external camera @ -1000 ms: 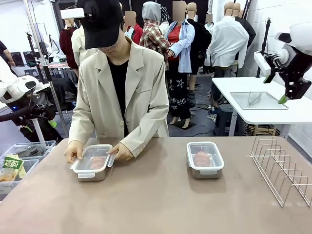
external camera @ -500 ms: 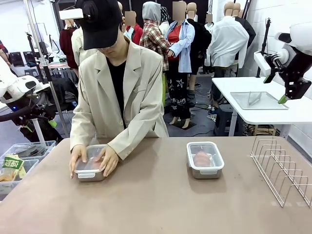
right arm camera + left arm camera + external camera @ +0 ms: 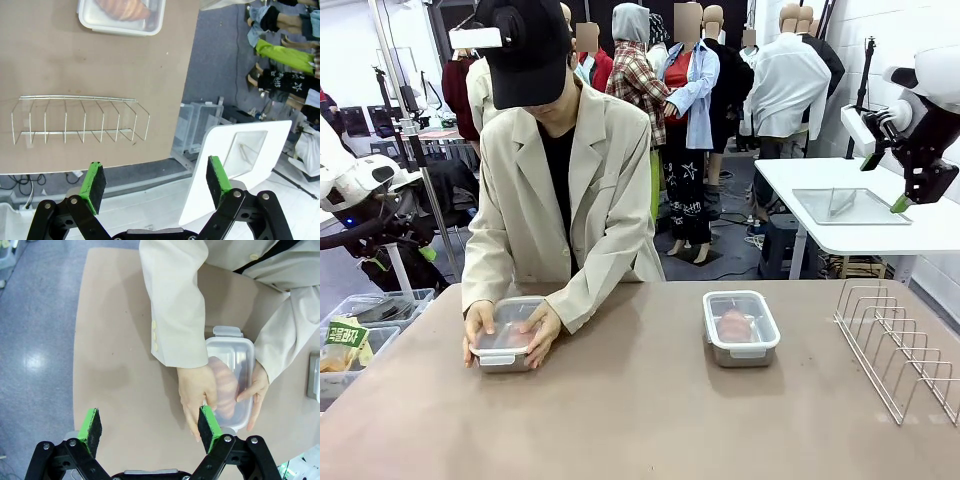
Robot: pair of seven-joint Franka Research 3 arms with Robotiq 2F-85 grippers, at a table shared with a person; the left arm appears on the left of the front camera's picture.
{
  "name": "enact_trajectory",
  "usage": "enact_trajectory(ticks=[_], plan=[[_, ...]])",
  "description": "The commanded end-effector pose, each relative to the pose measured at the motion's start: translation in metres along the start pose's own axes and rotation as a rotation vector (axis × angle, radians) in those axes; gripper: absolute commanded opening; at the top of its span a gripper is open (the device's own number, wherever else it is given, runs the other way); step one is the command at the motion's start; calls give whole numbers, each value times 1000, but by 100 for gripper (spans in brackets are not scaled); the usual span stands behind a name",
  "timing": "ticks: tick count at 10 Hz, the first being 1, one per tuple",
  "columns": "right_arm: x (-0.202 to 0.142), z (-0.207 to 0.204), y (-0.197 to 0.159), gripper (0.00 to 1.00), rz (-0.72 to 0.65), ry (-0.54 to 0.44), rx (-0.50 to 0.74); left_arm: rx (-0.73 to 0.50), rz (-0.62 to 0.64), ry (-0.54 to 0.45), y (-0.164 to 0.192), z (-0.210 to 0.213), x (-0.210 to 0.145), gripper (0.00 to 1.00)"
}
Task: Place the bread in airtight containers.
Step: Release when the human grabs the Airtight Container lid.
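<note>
Both rolls look boxed: one container (image 3: 741,328) sits lidded on the table (image 3: 650,420), the person's hands (image 3: 542,331) press the other's lid (image 3: 235,375) down, while both end effectors (image 3: 150,427) (image 3: 156,182) hang spread and empty.

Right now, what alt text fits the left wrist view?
Seen from above, a person's hands press a clear lid onto a steel container holding a croissant roll on the tan table. The open left pincer, green-padded, hangs above in the foreground.
</note>
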State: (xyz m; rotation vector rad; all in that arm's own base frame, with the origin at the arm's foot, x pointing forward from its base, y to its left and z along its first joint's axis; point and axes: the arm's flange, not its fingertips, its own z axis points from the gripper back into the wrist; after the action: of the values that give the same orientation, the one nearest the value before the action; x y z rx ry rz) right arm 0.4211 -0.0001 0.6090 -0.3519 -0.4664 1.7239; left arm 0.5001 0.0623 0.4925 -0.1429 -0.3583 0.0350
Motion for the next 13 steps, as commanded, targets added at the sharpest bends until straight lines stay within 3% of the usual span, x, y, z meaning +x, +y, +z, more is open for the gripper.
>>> enact_trajectory(ticks=[1, 13], plan=[[0, -1, 1, 100, 4, -17, -1, 11, -5, -1, 2, 2, 0, 100], [0, -1, 1, 100, 4, -17, -1, 11, -5, -1, 2, 2, 0, 100]])
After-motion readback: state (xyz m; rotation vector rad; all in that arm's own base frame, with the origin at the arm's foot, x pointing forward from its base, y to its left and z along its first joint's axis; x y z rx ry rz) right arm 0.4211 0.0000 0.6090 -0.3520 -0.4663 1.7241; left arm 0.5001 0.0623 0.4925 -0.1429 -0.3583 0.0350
